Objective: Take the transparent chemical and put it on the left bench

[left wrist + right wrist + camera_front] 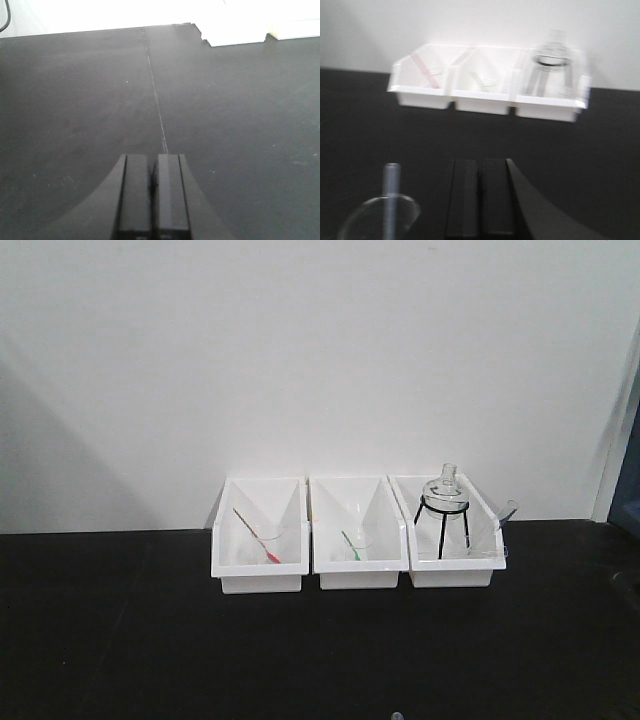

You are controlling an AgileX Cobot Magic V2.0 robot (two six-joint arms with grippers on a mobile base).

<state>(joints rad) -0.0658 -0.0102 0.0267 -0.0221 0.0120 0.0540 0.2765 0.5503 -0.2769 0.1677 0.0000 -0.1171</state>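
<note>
The transparent chemical (376, 219), a small clear beaker with a clear pipette (391, 192) standing in it, shows at the bottom left of the right wrist view. It is just left of my right gripper (480, 164), apart from it. That gripper is shut and holds nothing. Both are over the left bench (360, 135), the black countertop against a white wall (120, 640). My left gripper (152, 157) is shut and empty, low over bare black benchtop (235, 125). Neither gripper shows in the front view.
Three white bins stand at the back of the bench by the wall. The left bin (258, 562) holds a beaker with a red-tipped pipette (262, 537), the middle bin (358, 562) one with a green-tipped pipette (352, 545), the right bin (456, 562) a round flask on a black tripod (444, 498).
</note>
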